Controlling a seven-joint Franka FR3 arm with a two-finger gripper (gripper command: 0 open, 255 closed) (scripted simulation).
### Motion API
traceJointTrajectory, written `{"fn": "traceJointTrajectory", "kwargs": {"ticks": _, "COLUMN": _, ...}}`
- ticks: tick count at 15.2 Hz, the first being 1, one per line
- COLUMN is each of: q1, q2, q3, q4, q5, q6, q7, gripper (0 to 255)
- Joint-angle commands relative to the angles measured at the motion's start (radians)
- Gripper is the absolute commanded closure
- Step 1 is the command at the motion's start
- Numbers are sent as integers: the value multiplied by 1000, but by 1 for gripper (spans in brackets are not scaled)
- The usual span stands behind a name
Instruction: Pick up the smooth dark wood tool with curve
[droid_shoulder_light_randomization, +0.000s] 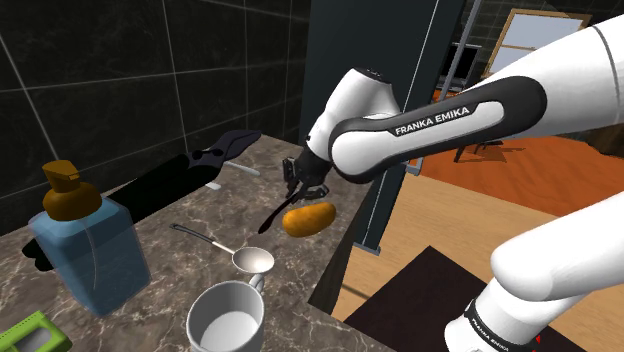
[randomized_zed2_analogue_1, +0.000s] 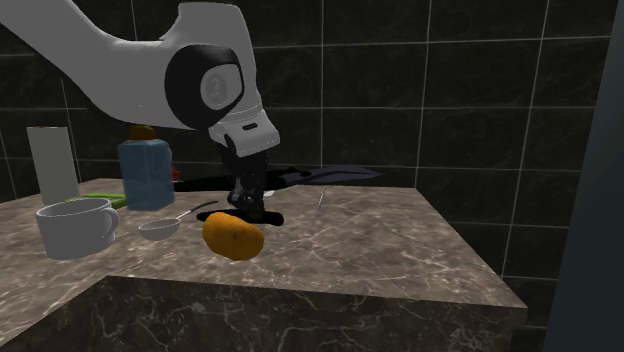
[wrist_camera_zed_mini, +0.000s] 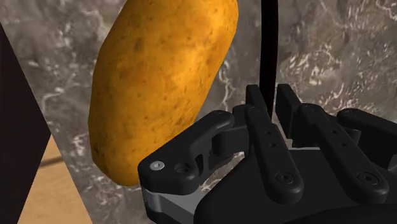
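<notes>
The dark curved tool (droid_shoulder_light_randomization: 277, 214) is a thin black utensil whose slim handle (wrist_camera_zed_mini: 270, 44) runs out from between my fingers. My black gripper (wrist_camera_zed_mini: 271, 102) is shut on that handle, and the two fingertips (wrist_camera_zed_mini: 256, 97) press it from both sides. In the shoulder view the gripper (droid_shoulder_light_randomization: 301, 188) stands low over the marble counter (droid_shoulder_light_randomization: 180, 262), and the tool slants down from it toward the view's left. In the second exterior view the gripper (randomized_zed2_analogue_1: 248, 196) holds the tool (randomized_zed2_analogue_1: 262, 215) just behind an orange-brown potato (randomized_zed2_analogue_1: 233, 237). The potato (wrist_camera_zed_mini: 159, 83) lies close beside the fingers.
A metal spoon (droid_shoulder_light_randomization: 238, 255), a white mug (droid_shoulder_light_randomization: 226, 318), a blue soap bottle with an orange cap (droid_shoulder_light_randomization: 85, 240) and a green item (droid_shoulder_light_randomization: 35, 335) sit toward the shoulder view's left. Black utensils (droid_shoulder_light_randomization: 190, 170) lie by the tiled wall. The counter's edge (droid_shoulder_light_randomization: 335, 270) drops beside the potato (droid_shoulder_light_randomization: 309, 218).
</notes>
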Motion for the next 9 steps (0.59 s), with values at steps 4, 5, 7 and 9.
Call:
{"fn": "traceJointTrajectory", "kwargs": {"ticks": 4, "q1": 10, "q2": -41, "q3": -32, "q4": 42, "q5": 1, "q6": -82, "q7": -1, "gripper": 255}}
{"fn": "traceJointTrajectory", "kwargs": {"ticks": 5, "q1": 11, "q2": -48, "q3": -39, "q4": 51, "q5": 0, "q6": -97, "q7": -2, "gripper": 255}}
{"fn": "traceJointTrajectory", "kwargs": {"ticks": 7, "q1": 14, "q2": -62, "q3": -51, "q4": 68, "q5": -1, "q6": -128, "q7": -2, "gripper": 255}}
{"fn": "traceJointTrajectory", "kwargs": {"ticks": 9, "q1": 14, "q2": -63, "q3": -52, "q4": 69, "q5": -1, "q6": -130, "q7": -2, "gripper": 255}}
